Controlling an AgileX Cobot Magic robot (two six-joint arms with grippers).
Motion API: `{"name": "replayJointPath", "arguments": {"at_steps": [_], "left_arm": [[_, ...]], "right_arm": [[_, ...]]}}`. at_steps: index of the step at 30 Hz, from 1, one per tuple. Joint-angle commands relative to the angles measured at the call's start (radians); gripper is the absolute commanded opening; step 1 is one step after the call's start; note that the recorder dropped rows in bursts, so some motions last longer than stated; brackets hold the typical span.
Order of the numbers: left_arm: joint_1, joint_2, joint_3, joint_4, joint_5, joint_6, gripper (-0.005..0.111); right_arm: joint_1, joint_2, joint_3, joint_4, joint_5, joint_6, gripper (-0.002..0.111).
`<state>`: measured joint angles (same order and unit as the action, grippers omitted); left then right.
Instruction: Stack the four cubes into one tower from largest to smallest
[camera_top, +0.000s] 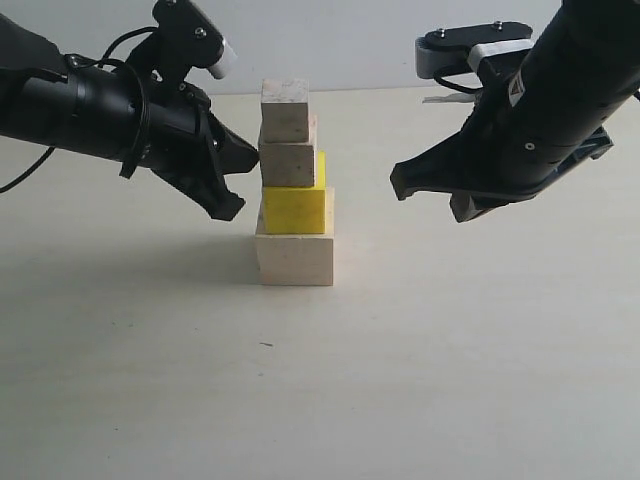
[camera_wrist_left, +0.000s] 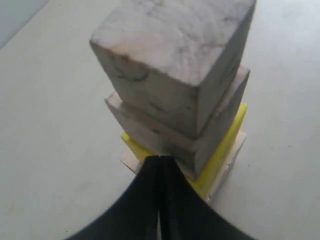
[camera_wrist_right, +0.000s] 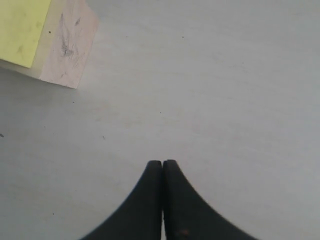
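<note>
The tower stands mid-table: the large pale wooden cube (camera_top: 294, 258) at the bottom, the yellow cube (camera_top: 294, 208) on it, then the medium pale cube (camera_top: 288, 163), and the small pale cube (camera_top: 285, 108) on top. My left gripper (camera_top: 236, 178) hangs shut just left of the stack, at the height of the yellow and medium cubes, holding nothing. In the left wrist view the small cube (camera_wrist_left: 175, 55) fills the frame above the medium cube (camera_wrist_left: 175, 135) and the yellow cube (camera_wrist_left: 220, 160), with the left gripper (camera_wrist_left: 159, 159) close to them. My right gripper (camera_top: 400, 180) is shut and empty, well right of the tower.
The pale tabletop (camera_top: 450, 350) spreads around the tower. A light wall (camera_top: 330, 40) rises behind the table's far edge. In the right wrist view the large cube (camera_wrist_right: 65, 45) and yellow cube (camera_wrist_right: 20, 30) sit at a corner, far from the right gripper (camera_wrist_right: 162, 164).
</note>
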<state>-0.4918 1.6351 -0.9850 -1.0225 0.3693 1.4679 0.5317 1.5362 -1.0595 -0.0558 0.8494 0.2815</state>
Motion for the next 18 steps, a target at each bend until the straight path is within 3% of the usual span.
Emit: {"name": "replayJointPath", "arguments": {"at_steps": [1,18], "left_arm": [[0.004,0.0,-0.006,-0.013,0.018,0.005,0.0],[0.004,0.0,-0.006,-0.013,0.0,0.005,0.0]], "right_arm": [[-0.004,-0.006,0.005,0.001,-0.012,-0.01,0.0],[-0.004,-0.006,0.005,0.001,-0.018,-0.01,0.0]]}}
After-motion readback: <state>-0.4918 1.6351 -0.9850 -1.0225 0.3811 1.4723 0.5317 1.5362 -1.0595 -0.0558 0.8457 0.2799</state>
